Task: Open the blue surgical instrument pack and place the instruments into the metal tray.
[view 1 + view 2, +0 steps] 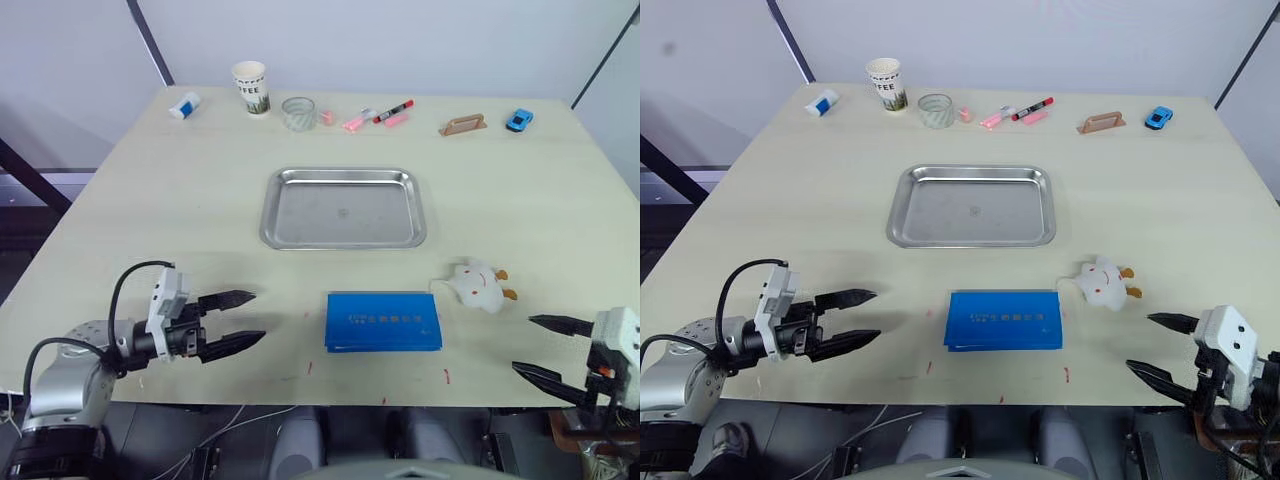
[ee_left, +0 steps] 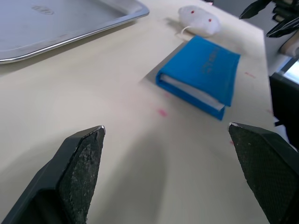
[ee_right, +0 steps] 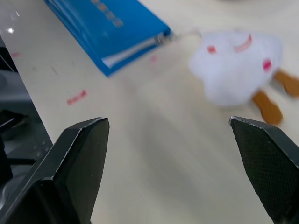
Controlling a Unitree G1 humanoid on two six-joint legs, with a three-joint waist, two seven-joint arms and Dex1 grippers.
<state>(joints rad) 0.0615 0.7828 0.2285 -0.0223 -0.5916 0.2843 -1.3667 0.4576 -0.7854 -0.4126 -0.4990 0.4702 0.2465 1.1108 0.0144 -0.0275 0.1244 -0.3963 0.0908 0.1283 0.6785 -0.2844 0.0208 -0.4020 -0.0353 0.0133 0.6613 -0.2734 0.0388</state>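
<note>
blue surgical instrument pack (image 1: 383, 321): folded shut, flat on table (image 1: 150, 200) near front edge | metal tray (image 1: 343, 207): just beyond pack | white plush toy (image 1: 478, 285): right of pack | left gripper (image 1: 242, 318): left of pack, 2 fingers spread, holding nothing | right gripper (image 1: 541, 347): at table's right front corner, fingers spread

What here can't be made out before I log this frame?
- The instruments: hidden inside the folded blue surgical instrument pack in both eye views.
- White print on the pack: too small to read.
- White plush toy: blurred in the right wrist view.
- Far-edge items beyond the metal tray: too small for detail.
</note>
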